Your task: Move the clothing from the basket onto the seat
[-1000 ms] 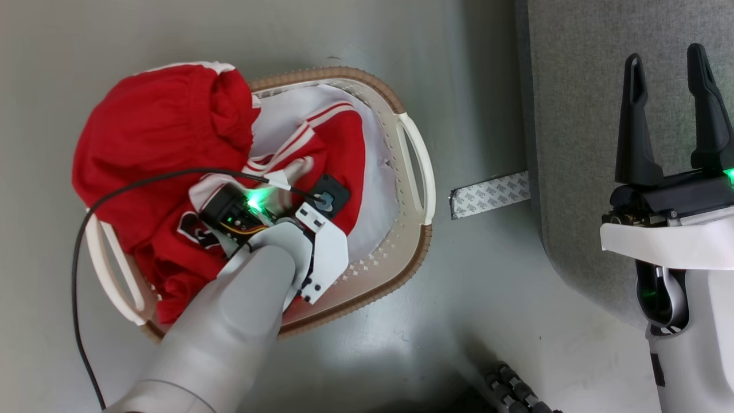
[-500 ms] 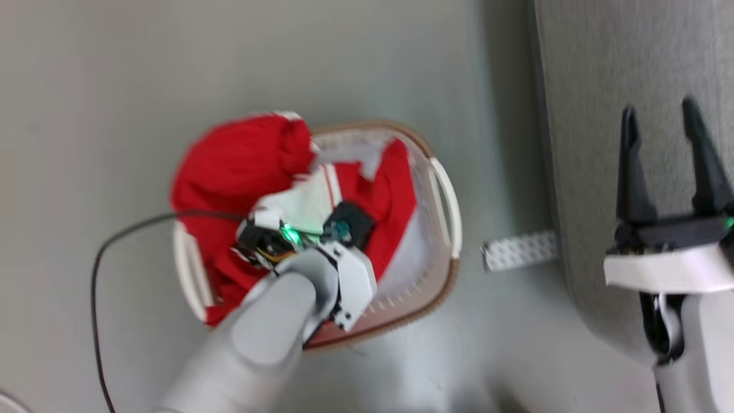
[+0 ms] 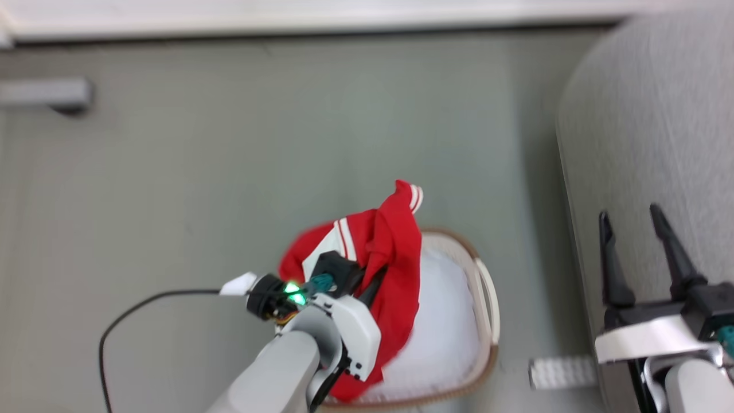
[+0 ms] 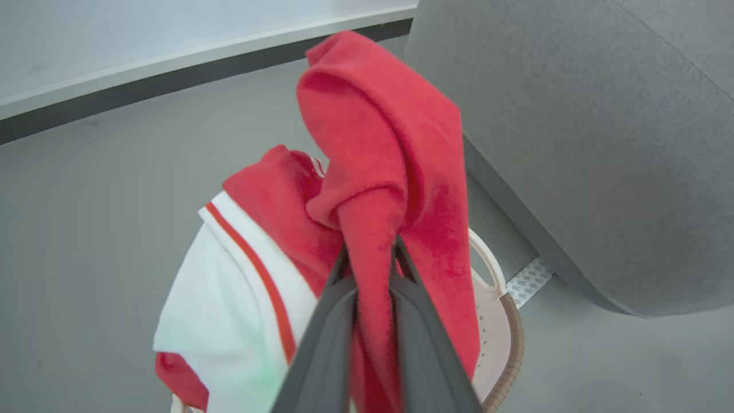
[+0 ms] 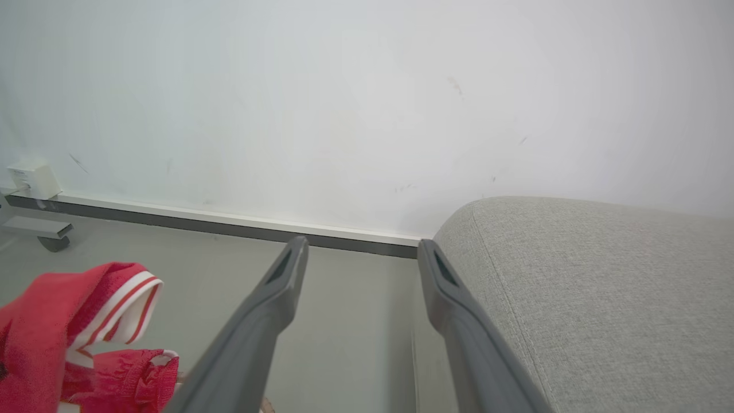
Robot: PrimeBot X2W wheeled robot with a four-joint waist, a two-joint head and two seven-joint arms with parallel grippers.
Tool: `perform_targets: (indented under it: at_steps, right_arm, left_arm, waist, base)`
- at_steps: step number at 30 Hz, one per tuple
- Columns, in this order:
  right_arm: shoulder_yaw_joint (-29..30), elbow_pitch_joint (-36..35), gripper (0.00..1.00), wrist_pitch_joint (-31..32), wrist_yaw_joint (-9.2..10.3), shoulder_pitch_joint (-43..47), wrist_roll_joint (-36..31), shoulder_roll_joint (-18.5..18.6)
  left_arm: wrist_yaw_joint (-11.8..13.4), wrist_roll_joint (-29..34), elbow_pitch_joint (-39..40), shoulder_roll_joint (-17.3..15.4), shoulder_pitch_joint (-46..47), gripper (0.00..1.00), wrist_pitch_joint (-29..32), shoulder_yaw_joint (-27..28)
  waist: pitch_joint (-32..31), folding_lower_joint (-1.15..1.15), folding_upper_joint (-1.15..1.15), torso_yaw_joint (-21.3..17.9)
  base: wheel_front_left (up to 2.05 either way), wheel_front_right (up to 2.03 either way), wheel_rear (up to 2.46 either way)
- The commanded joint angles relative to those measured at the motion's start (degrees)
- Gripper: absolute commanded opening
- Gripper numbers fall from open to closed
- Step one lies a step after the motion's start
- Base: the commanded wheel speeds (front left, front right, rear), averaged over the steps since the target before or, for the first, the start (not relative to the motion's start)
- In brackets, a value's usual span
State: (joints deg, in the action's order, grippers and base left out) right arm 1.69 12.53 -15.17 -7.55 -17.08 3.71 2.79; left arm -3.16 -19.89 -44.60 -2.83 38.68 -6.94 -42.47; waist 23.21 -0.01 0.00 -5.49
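Observation:
My left gripper (image 4: 370, 248) is shut on a fold of the red clothing (image 4: 390, 149), holding it above the basket (image 4: 509, 344). In the head view the clothing (image 3: 395, 258) drapes over the left gripper (image 3: 367, 287), and its lower end hangs down to the basket (image 3: 488, 321). A white panel with a red stripe (image 4: 229, 287) hangs on the bundle's left side. The grey seat (image 3: 648, 143) stands to the right of the basket. My right gripper (image 3: 631, 221) is open and holds nothing, in front of the seat (image 5: 602, 287). The clothing (image 5: 51, 321) lies to its left.
A pale white pad (image 3: 447, 344) lines the basket. A strip of patterned tape (image 3: 562, 371) lies on the grey floor by the seat's base. A black cable (image 3: 132, 315) trails from my left wrist. The wall's baseboard (image 3: 287, 26) and a grey foot (image 3: 46, 94) are at the far side.
My left gripper has closed on the clothing and lifted it up out of the basket. The head camera has risen and tilted. The right gripper stays open.

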Motion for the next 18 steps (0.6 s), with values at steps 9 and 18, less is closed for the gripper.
perform_targets:
  at_steps: [9,18]
  right_arm:
    - [0.2,2.6,1.00,0.0,0.12,6.3,-0.4,0.2]
    - [1.0,3.5,1.00,0.0,0.12,12.5,0.1,0.2]
  left_arm:
    - [3.4,-4.8,5.4,-2.6,-6.6,0.00,-2.3,3.8]
    - [7.7,-5.8,15.9,-7.0,-12.6,0.00,-2.6,6.3]
  waist:
    - [-17.0,0.01,0.00,5.7]
    - [-24.7,0.01,0.00,7.4]
  base:
    - [0.00,0.00,0.00]
    - [0.00,0.00,0.00]
